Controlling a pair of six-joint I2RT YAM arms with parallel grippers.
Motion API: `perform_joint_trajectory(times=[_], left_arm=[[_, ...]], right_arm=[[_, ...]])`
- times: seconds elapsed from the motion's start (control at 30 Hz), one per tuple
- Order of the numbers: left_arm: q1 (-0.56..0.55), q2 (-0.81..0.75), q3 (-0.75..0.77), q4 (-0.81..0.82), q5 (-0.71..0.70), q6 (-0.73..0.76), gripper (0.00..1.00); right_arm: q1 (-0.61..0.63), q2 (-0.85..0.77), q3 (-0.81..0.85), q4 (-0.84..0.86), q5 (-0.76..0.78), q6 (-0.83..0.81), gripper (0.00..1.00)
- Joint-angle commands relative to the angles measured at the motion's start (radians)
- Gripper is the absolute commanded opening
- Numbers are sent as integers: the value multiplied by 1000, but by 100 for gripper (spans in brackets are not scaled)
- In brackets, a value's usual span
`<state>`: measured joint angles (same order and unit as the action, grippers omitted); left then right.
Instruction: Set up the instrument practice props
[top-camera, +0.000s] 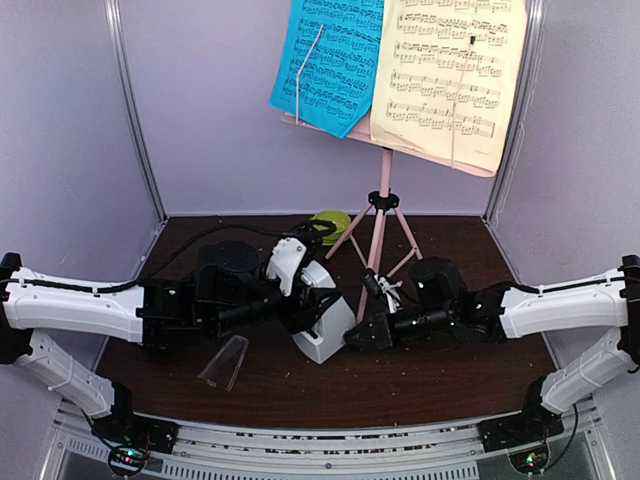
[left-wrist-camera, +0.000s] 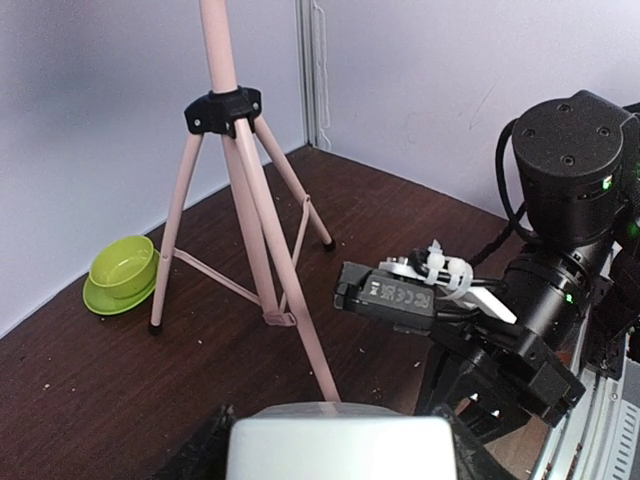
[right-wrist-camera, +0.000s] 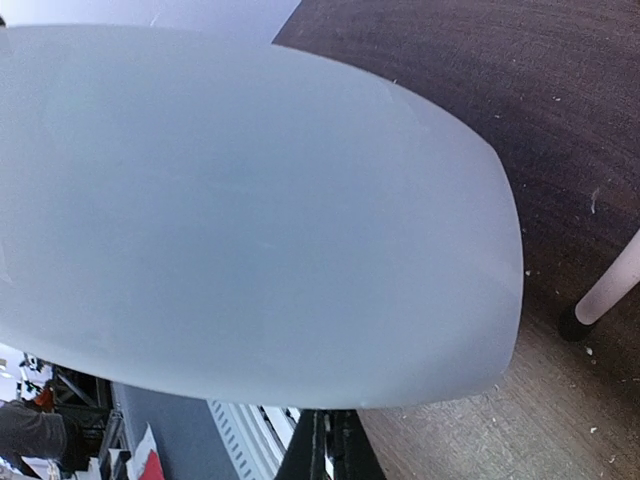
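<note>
The pink music stand (top-camera: 380, 215) stands at the back centre and carries a blue page (top-camera: 330, 60) and a pale-yellow page (top-camera: 450, 70). The white pyramid metronome (top-camera: 322, 328) is tilted at mid-table, without its cover. My left gripper (top-camera: 305, 300) is shut on the metronome; in the left wrist view the metronome (left-wrist-camera: 335, 450) sits between black fingers (left-wrist-camera: 200, 455). My right gripper (top-camera: 358, 335) is shut and pressed against the metronome's right side, which fills the right wrist view (right-wrist-camera: 250, 200). The clear cover (top-camera: 225, 362) lies on the table at front left.
A green bowl on a saucer (top-camera: 330, 225) sits at the back, left of the stand's tripod, and also shows in the left wrist view (left-wrist-camera: 122, 272). A stand leg's foot (right-wrist-camera: 600, 300) is close to my right gripper. Walls enclose the back and sides.
</note>
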<state>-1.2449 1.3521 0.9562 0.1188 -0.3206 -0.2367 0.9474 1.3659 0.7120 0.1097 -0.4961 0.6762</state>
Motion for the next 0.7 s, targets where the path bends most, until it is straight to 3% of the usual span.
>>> perform_joint_trajectory(times=[0.0,0.13,0.47,0.67], left_arm=[[-4,-59,32,173,2,28,0],[-8,-85,13,170,-5,72,0],[-23,-145,-26,134,-7,110,0],[-26,-170,-50,120,-13,92,0]], right_arm=[[-39,9,12,153,6,172,0],[-59,44,15,275,17,382,0],[-62,170,-67,767,131,993,0],[-60,209,-93,906,165,1185,0]])
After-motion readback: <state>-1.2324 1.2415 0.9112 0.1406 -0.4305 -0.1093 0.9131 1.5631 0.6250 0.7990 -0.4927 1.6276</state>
